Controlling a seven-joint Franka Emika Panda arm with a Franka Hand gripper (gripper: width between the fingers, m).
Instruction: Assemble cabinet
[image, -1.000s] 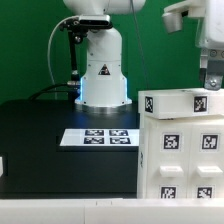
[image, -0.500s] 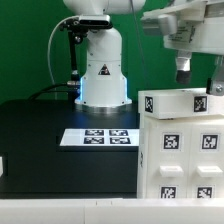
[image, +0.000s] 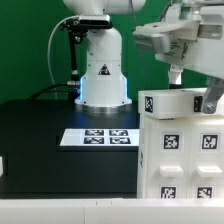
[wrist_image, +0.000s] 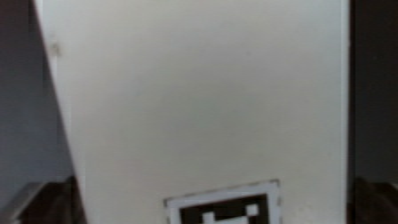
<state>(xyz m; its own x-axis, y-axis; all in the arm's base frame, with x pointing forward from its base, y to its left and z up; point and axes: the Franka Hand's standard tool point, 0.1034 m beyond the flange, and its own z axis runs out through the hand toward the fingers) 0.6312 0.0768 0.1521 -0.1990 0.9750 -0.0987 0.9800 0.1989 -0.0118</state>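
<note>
The white cabinet stands at the exterior view's right, its front and top bearing several black-and-white tags. My gripper hangs over its top, open. One finger is behind the top piece and the other is in front of it. Nothing is held between them. In the wrist view a white cabinet panel fills the frame, with a tag at one edge. Whether the fingers touch the cabinet cannot be told.
The marker board lies flat on the black table, to the left of the cabinet in the exterior view. The arm's white base stands behind it, before a green backdrop. A small white piece shows at the left edge.
My gripper has moved toward the exterior view's left and down, from the upper right corner to the cabinet's top. The cabinet has not moved.
</note>
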